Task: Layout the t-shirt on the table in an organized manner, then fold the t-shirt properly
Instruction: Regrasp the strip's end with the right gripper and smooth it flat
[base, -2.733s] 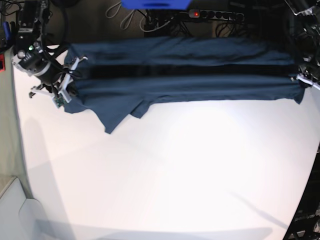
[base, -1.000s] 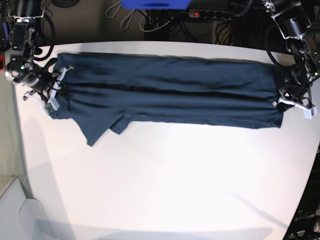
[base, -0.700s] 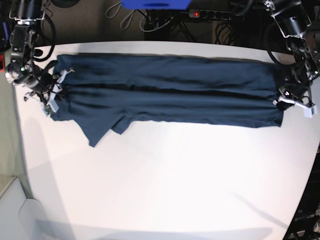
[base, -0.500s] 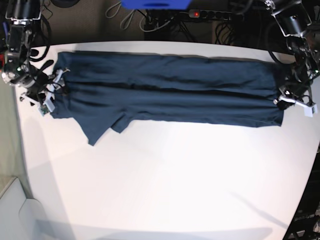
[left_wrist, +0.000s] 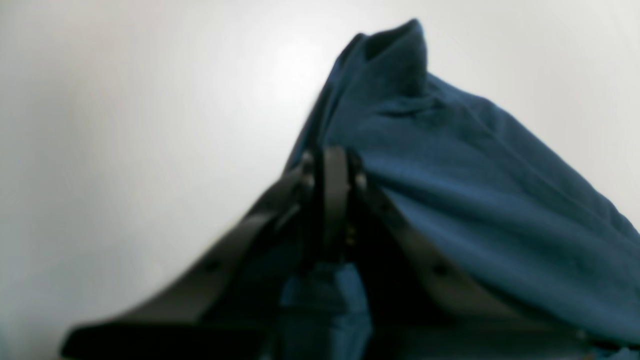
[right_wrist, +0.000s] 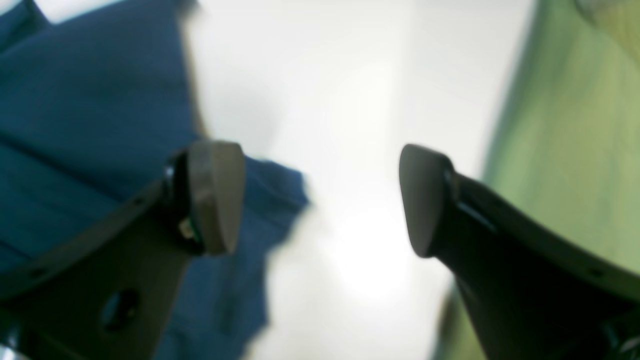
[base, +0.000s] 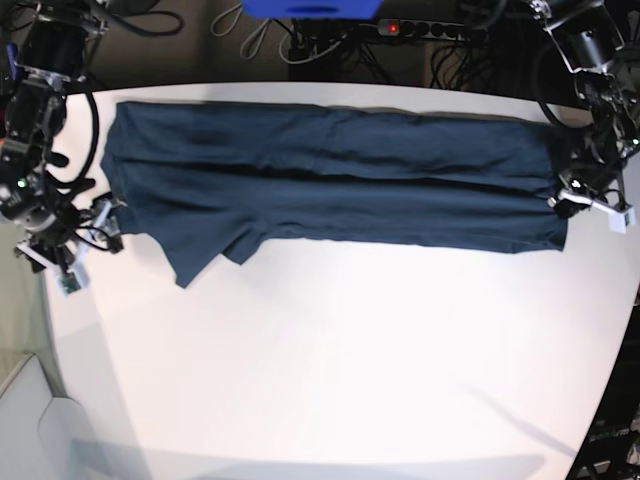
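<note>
t-shirt (base: 330, 180) lies stretched in a long band across the far part of the table (base: 340, 370), lengthwise folds running side to side, one sleeve flap pointing toward the near side at the base view's left. left gripper (base: 578, 200) sits at the shirt's end on the base view's right; wrist view shows its jaws pressed together with navy cloth (left_wrist: 475, 200) pinched between them and draping off to one side. right gripper (base: 88, 240) hangs just off the shirt's other end, over bare white tabletop; wrist view shows its fingers (right_wrist: 215, 195) spread wide with nothing between them, shirt edge (right_wrist: 90, 125) beside one finger. power strip (base: 430, 30) and cables lie beyond the table's far edge.
</note>
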